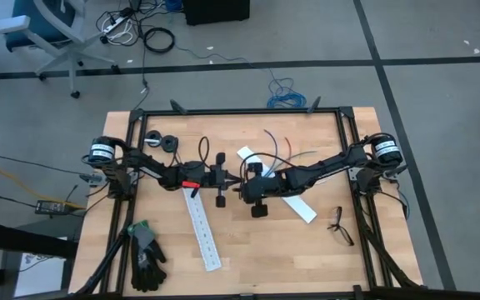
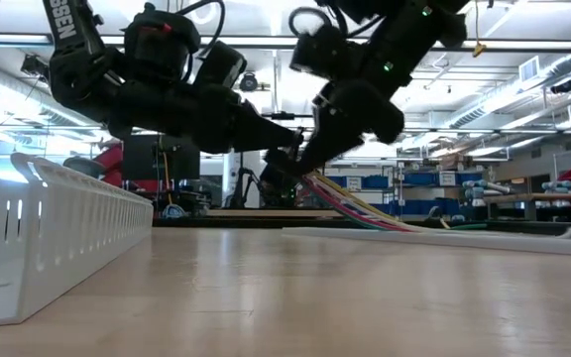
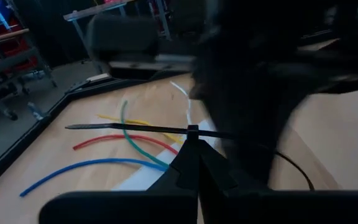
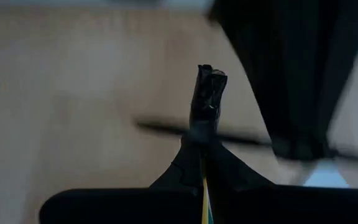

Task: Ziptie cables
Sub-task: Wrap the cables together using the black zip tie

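Taking the long white slotted strip [image 1: 203, 229] as reference and reading from left to right: a pair of black gloves [image 1: 146, 255] is lying to its left, near the table's front-left corner. The left gripper [image 1: 226, 176] is hovering just beyond the strip's far end, fingers clenched on the ziptie [image 3: 129, 128], which is projecting straight and level, presumably so its tip can be threaded around the wires. The right gripper [image 1: 242, 179] is meeting it almost nose to nose, fingers clamped on the cables [image 2: 360, 206] near their dark end. The loose wire ends are trailing down onto the table right of the strip, so the bundle is being presented raised, apparently for wrapping. Spectacles [image 1: 339, 226] are lying well right of the strip.
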Controlling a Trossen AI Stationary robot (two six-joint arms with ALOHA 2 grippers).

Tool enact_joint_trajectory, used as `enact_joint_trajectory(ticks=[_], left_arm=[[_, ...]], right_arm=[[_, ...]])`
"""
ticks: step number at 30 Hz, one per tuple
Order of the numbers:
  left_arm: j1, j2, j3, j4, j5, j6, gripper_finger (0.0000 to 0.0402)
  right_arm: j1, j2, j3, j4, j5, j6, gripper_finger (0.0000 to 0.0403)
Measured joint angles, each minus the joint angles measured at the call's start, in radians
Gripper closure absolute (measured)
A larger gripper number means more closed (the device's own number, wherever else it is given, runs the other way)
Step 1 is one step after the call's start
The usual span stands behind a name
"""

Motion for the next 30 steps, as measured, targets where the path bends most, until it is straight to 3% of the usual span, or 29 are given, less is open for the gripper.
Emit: enact_joint_trajectory(ticks=[5,19,30], left_arm=[[0.001,0.000,0.000,-0.022,-0.013,0.001,0.0402],[0.002,-0.001,0.000,-0.083,-0.024,0.004,0.0402],[0.002,-0.001,0.000,-0.124,-0.036,0.004,0.0402]], right_arm=[[0.002,-0.001,0.000,0.044,-0.014,-0.028,0.0390],[0.000,-0.001,0.000,0.035,-0.083,-0.013,0.0290],[-0.005,-0.003,0.000,-0.284,-0.055,0.033,0.0284]])
